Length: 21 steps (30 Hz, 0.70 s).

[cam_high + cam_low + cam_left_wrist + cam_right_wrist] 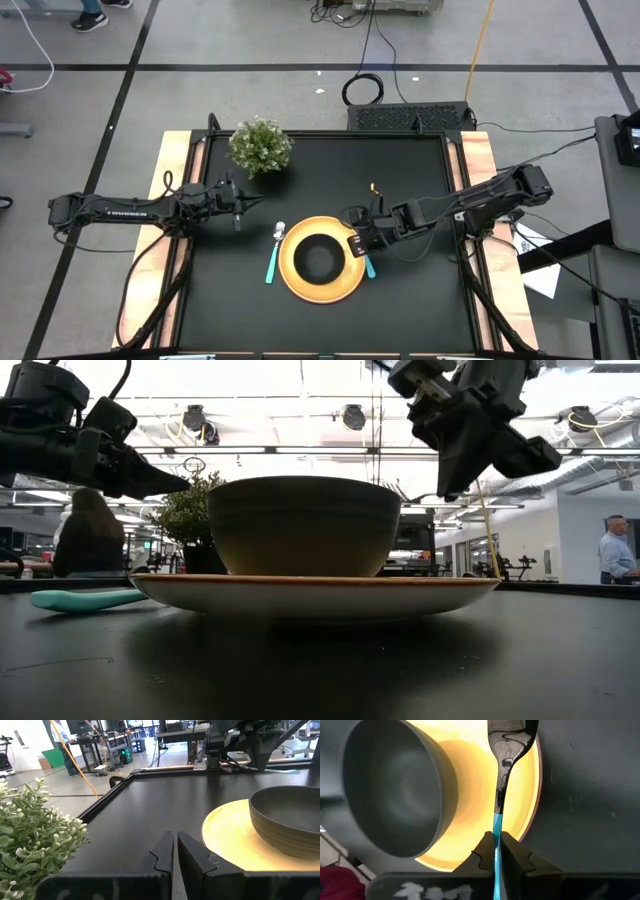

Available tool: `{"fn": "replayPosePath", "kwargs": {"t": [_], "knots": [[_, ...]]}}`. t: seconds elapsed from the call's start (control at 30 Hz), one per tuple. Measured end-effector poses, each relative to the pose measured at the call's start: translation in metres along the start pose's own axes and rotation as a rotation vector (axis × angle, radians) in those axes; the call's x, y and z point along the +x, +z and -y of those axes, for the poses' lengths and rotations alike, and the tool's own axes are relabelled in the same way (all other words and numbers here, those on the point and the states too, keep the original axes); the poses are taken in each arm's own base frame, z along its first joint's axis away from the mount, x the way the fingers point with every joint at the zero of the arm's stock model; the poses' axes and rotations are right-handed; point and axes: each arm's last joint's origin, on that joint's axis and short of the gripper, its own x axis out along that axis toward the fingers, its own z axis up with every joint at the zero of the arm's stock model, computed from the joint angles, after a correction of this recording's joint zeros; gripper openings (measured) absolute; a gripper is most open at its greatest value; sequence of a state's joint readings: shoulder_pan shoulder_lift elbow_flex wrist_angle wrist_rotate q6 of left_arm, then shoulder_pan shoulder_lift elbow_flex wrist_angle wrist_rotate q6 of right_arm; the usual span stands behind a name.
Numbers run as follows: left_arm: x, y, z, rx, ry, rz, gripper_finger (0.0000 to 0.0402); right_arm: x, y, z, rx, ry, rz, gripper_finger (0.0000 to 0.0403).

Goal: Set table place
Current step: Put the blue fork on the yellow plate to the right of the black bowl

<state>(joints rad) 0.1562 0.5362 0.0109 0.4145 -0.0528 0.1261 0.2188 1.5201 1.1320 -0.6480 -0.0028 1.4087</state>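
Note:
The yellow plate [322, 285] lies on the black table [400, 170] with the black bowl [318, 257] standing in it. The teal-handled spoon [274, 256] lies flat on the table just left of the plate. My right gripper [355, 243] hangs over the plate's right rim, shut on the teal-handled fork [498, 815]. My left gripper [243, 206] is shut and empty, above the table left of the plate and near the plant; it also shows in the left wrist view [175, 855]. My right gripper pinches the fork's teal handle [497, 832] between its two fingers. The fork lies along the fingers, its metal head [507, 740] pointing ahead over the plate's right rim and its handle end [369, 266] sticking out behind. The low view shows the gripper [447, 485] well above the table.
A bushy green potted plant [260, 146] stands at the table's far left, close to my left gripper. Pale wooden strips [482, 200] run along the left and right sides. There is bare table top far of and near of the plate. People show in the room beyond.

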Motion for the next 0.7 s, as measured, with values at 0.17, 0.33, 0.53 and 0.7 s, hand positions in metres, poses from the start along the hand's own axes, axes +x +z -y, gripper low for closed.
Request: {"fn": "replayPosePath", "kwargs": {"t": [0.17,0.33,0.53,0.7], "knots": [[0.000,0.000,0.000,0.000,0.000,-0.003,0.0031,0.013,0.002,0.000,0.003,-0.029,-0.001,0.0000],[0.000,0.000,0.000,0.000,-0.001,-0.005,0.0031,0.019,0.007,-0.002,0.010,-0.017,0.007,0.0000],[0.000,0.000,0.000,-0.002,0.000,-0.003,0.0031,0.031,0.010,-0.007,0.020,0.014,0.012,0.0000],[0.000,0.000,0.000,-0.004,-0.002,-0.005,0.0031,0.044,0.011,-0.007,0.014,-0.001,-0.014,0.0000]]}}
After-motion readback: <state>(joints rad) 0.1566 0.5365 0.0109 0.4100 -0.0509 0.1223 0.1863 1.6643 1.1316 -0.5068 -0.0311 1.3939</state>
